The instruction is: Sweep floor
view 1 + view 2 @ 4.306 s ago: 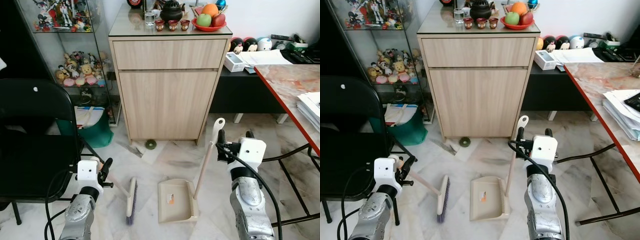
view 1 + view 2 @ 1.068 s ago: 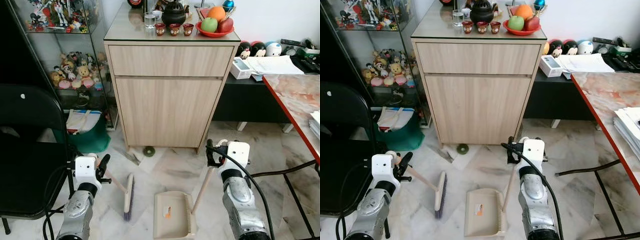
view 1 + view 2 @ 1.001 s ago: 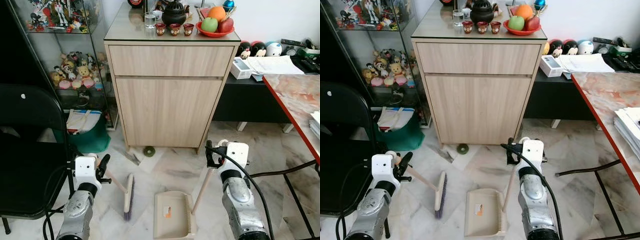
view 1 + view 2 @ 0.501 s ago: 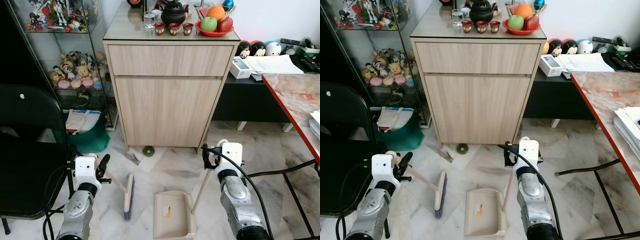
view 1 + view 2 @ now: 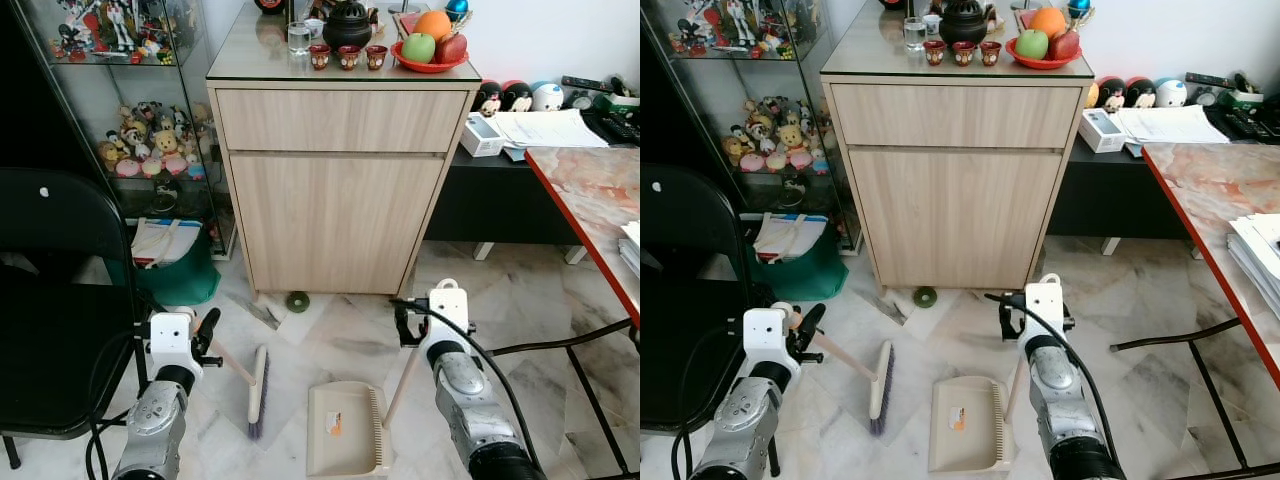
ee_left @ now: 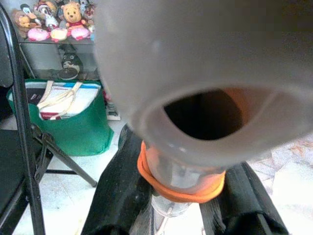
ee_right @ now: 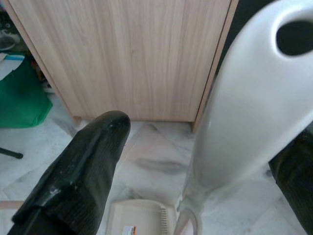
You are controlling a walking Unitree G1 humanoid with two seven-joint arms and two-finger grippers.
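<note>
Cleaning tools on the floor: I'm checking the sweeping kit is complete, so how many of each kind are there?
Beige-handled broom with purple bristles, held by the left gripper: 1
Beige plastic dustpan with a long handle, between the right gripper's open fingers: 1
Total: 2

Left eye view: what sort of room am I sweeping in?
Likely a lived-in home room, part living area, part work corner: a wooden cabinet carrying a fruit plate, a glass case of figurines, and a paper-strewn table.
</note>
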